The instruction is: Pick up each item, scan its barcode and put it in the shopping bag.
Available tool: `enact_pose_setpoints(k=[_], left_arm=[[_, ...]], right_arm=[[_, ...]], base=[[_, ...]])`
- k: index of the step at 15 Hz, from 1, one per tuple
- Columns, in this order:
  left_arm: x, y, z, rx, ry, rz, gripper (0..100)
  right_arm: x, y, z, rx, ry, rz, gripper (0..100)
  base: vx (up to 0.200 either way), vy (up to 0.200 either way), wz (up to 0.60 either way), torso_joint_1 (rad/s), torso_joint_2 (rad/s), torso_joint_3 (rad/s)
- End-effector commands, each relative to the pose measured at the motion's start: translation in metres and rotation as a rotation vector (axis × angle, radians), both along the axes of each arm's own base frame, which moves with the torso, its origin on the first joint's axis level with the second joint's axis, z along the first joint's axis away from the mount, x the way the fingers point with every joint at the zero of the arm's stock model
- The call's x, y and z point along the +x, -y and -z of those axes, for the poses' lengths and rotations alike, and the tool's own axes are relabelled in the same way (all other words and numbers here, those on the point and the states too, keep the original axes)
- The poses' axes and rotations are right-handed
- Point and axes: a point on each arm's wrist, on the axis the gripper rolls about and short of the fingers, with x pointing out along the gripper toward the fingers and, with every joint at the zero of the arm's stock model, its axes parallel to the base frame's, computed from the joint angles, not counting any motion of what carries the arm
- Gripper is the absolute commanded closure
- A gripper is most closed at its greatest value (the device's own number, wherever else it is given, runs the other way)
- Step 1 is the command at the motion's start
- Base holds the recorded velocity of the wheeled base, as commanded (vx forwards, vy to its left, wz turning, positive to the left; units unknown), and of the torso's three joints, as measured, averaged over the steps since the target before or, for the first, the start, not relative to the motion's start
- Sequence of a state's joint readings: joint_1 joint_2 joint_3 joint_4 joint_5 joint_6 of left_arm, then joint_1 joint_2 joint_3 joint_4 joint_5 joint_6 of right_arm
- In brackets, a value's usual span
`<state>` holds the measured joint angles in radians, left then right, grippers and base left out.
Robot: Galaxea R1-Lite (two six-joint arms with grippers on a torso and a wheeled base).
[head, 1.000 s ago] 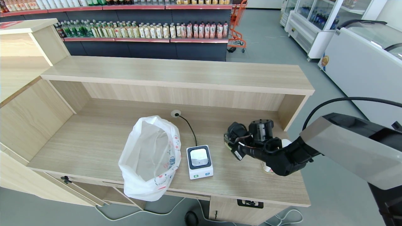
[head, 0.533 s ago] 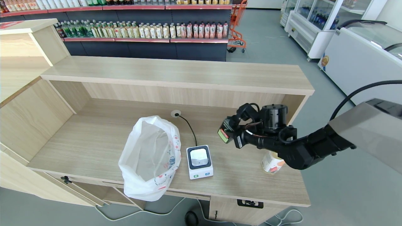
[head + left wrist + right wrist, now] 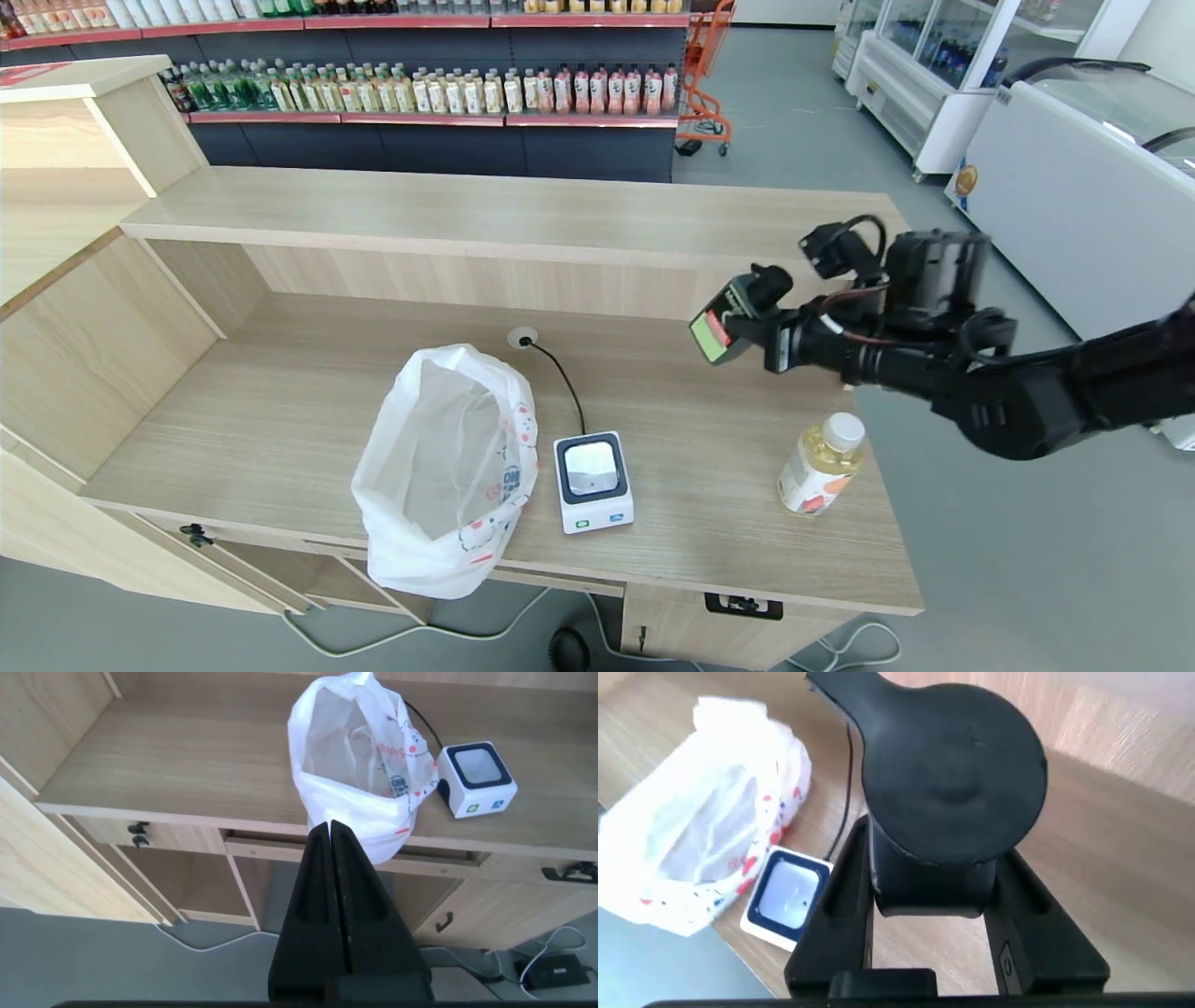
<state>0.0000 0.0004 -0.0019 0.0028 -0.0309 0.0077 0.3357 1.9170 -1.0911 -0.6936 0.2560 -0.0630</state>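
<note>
Progress looks early: one item is in hand and not yet scanned, as far as I can judge, and a second waits on the counter [image 3: 308, 401]. The right gripper [image 3: 744, 319] is clamped on a small dark package [image 3: 714, 331] with a green and red label, holding it up in the air over the right part of the counter, well apart from the scanner [image 3: 593, 481] and above its level. The labelled end of the package points roughly toward the bag side, not down at the scanner's window, so the package would need to come lower and nearer with its barcode turned to the glass; where the barcode sits I cannot tell. A bottle [image 3: 822, 467] with a white cap stands upright near the counter's right edge, untouched. The shopping bag [image 3: 509, 439] stands open just beside the scanner on its left, and I can make out nothing inside it, so no item seems bagged yet. The left gripper [image 3: 331, 835] hangs in front of the counter above its edge, its fingers pressed together on nothing. Left to do, by my reckoning: scan and bag the package, then pick up, scan and bag the bottle.
</note>
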Motion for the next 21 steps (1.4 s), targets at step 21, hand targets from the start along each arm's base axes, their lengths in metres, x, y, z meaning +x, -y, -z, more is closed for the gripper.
enact_pose_setpoints(k=[21], left_arm=[[0.000, 0.000, 0.000, 0.000, 0.000, 0.000, 100]], right_arm=[[-0.251, 0.052, -0.070, -1.035, 2.446, -0.444, 100]], base=[[0.000, 0.000, 0.00, 0.000, 0.00, 0.000]])
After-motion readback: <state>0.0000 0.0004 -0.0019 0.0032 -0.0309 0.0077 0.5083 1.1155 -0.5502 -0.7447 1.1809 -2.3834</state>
